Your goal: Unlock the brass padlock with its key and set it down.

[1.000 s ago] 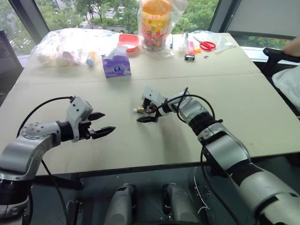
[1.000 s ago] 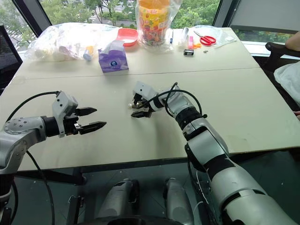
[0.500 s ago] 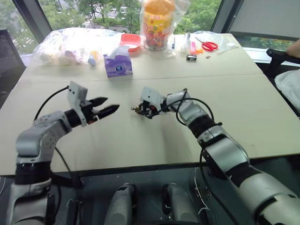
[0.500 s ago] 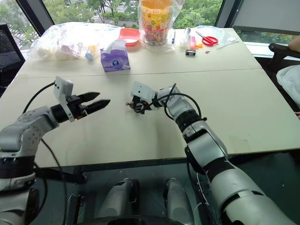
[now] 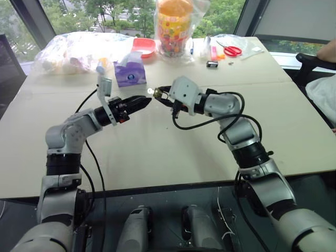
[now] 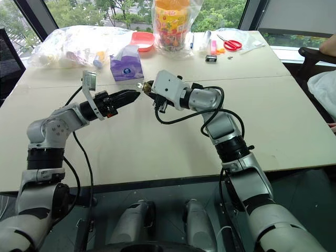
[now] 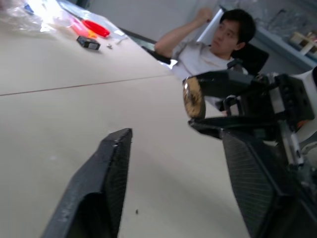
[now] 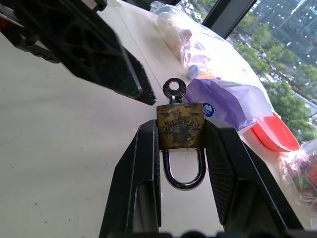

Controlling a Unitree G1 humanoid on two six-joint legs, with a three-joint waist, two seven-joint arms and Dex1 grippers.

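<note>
The brass padlock [image 8: 180, 124] is pinched by its sides in my right gripper [image 8: 180, 130], which is shut on it and holds it up above the table's middle. Its silver shackle [image 8: 184, 171] points back toward the wrist. The key [image 8: 174, 90] sticks out of the padlock's far end, showing its round bow. From the head, the padlock is a small glint [image 5: 151, 91] at the right gripper's tip [image 5: 159, 94]. My left gripper [image 5: 143, 100] hovers just left of it, pointing at the key. Its fingers [image 7: 111, 168] stand apart, open, with nothing between them and the padlock [image 7: 192, 97] just beyond.
A purple tissue box [image 5: 130, 73], clear plastic bags [image 5: 73, 50], a red dish [image 5: 144, 46], a bagged orange snack jar [image 5: 175, 23] and red-handled scissors [image 5: 231, 50] line the table's far side. A person [image 7: 218, 47] sits beyond the right edge.
My right gripper shut on the padlock and lifted it off the table. The left arm rose and swung right, bringing its fingertips close to the key, and its fingers narrowed.
</note>
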